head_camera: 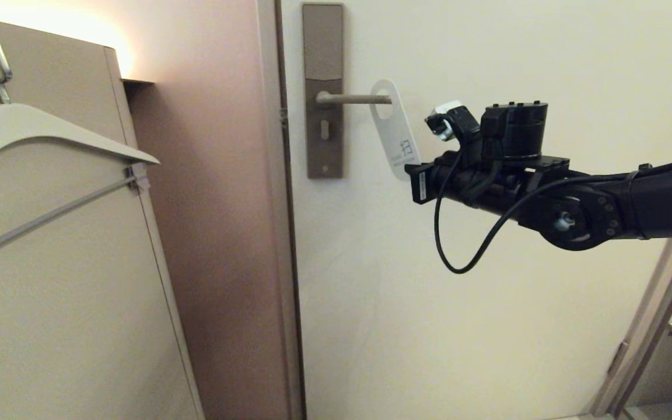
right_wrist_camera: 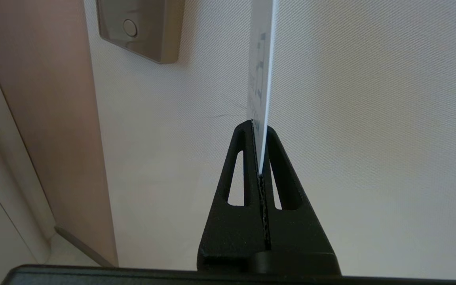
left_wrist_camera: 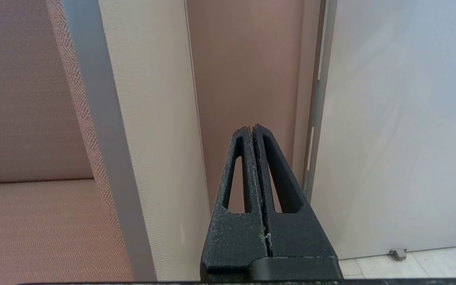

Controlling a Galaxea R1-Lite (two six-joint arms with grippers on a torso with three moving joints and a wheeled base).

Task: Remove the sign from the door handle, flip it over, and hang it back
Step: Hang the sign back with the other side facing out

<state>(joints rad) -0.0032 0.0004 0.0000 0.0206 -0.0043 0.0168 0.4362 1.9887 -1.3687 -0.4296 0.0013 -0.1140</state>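
The right end effector (right_wrist_camera: 260, 130) is clenched on the lower edge of the sign (head_camera: 395, 131), the card's thin edge pinched between its two black fingers (right_wrist_camera: 279, 174) in the right wrist view. From there the sign runs up at a slant, pale side towards the camera, its oval hole looped over the tip of the door handle (head_camera: 352, 98), which juts level from the tall lock plate (head_camera: 323, 87) on the pale door (head_camera: 487, 321). So the sign is on the handle yet, held by its bottom end only.

The left end effector (left_wrist_camera: 254, 128) is closed on nothing, parked low and facing the door frame (it plays no part here).

What could go wrong, as I judge it: the grip is shallow and near the card's edge, so a pull that drags the hole's rim against the lever could bend the card or slip it out of the fingers. The hole sits close to the lever's free end, so a sideways pull along the lever should clear it; a downward tug would catch. A clothes hanger (head_camera: 50, 134) hangs well off to the left, clear of the work.
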